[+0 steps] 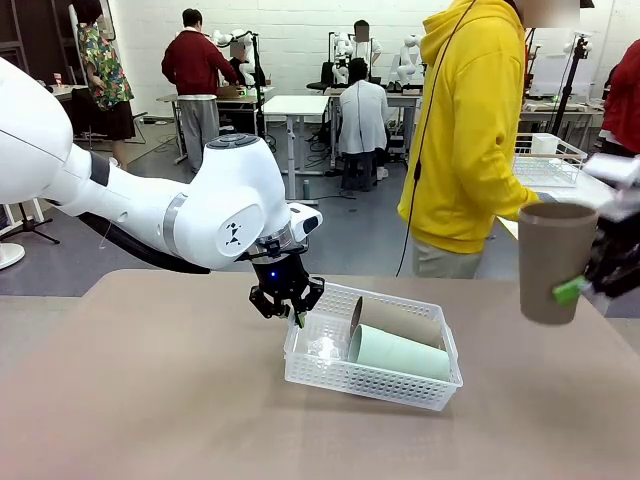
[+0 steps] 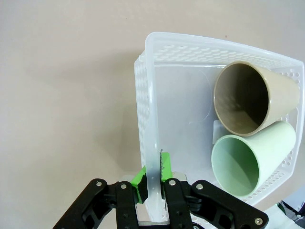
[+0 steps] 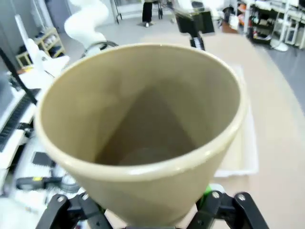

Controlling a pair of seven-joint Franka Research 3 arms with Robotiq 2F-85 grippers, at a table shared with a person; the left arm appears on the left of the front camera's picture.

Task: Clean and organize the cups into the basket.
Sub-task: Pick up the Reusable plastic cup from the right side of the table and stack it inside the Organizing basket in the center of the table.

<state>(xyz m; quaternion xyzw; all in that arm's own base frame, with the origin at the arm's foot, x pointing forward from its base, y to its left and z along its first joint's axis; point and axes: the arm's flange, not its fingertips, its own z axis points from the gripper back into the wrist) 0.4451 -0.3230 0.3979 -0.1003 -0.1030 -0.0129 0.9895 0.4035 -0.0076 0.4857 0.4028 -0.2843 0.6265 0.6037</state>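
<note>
Rightward, above the table's right part, the right gripper (image 1: pixel 597 283) holds a brown cup (image 1: pixel 553 259) upright; the basket (image 1: pixel 372 382), its left rim pinched by the left gripper (image 1: pixel 288 310), lies near the table's middle.

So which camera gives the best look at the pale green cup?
The left wrist view: the green cup lies on its side there, mouth open to the camera. The front view shows its side in the basket; the right wrist view doesn't help.

Robotics lab, other robot arms (image 1: pixel 408 55), workbenches (image 1: pixel 296 105), people standing
</note>
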